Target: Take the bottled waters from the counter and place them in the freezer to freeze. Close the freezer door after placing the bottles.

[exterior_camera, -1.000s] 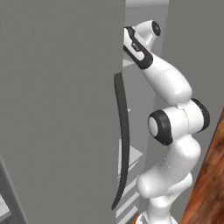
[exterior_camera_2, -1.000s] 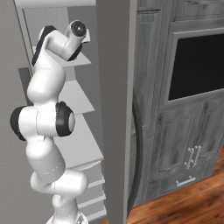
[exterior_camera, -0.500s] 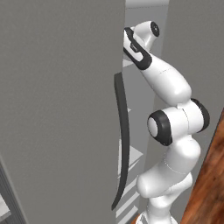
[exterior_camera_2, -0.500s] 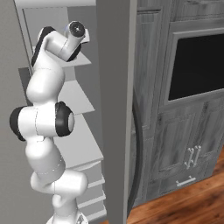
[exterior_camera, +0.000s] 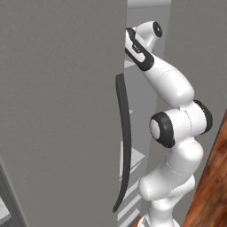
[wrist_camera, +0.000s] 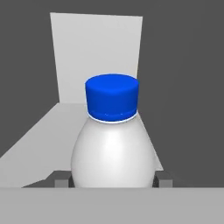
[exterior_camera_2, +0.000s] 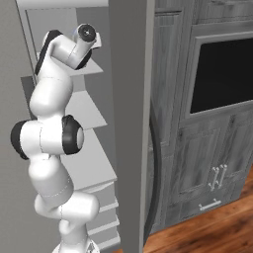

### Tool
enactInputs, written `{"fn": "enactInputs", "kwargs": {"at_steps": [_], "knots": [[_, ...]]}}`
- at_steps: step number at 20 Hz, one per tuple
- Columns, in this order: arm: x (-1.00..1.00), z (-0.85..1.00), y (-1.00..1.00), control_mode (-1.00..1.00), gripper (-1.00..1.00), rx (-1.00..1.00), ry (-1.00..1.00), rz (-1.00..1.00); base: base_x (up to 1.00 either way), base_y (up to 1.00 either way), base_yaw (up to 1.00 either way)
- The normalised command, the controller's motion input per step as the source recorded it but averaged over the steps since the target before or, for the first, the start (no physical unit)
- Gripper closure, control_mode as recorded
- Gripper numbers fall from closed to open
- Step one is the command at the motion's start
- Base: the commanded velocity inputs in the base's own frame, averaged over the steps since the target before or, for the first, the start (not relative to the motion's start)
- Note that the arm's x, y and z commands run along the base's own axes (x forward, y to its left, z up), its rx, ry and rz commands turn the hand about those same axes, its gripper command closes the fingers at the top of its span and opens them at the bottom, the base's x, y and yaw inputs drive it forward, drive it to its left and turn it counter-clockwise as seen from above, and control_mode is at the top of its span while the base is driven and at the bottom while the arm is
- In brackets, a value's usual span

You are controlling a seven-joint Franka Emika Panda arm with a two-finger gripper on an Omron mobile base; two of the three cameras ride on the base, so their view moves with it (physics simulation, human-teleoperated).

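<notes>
You are reaching into the freezer [exterior_camera_2: 84, 113], claw [wrist_camera: 113, 180] gripping a bottle [wrist_camera: 113, 144] over a shelf [wrist_camera: 39, 144]; releasing it and closing the door [exterior_camera: 57, 111] are remaining

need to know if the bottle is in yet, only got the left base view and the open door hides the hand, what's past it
Observer: The hand view shows a whitish bottle with a blue cap between the gripper fingertips.
Operator: is it over a shelf
Observer: Yes, a white shelf of the freezer lies under and behind it.
Operator: any other bottle there
Observer: None on the shelf part the hand view covers.
</notes>
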Motion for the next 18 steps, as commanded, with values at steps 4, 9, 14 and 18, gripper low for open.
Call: {"fn": "enactInputs", "kwargs": {"at_steps": [4,9,14,18], "knots": [[-0.12,0.03,-0.14,-1.0,-1.0,0.0,0.0,-0.03,0.0,0.0,0.0],[-0.39,0.22,-0.14,-1.0,-1.0,0.0,-0.01,-0.04,0.0,0.0,0.0],[-0.7,0.2,-0.32,-1.0,-1.0,0.0,-0.01,-0.06,0.0,0.0,0.0],[-0.94,0.17,-0.42,-1.0,-1.0,0.0,-0.05,-0.08,0.0,0.0,0.0]]}}
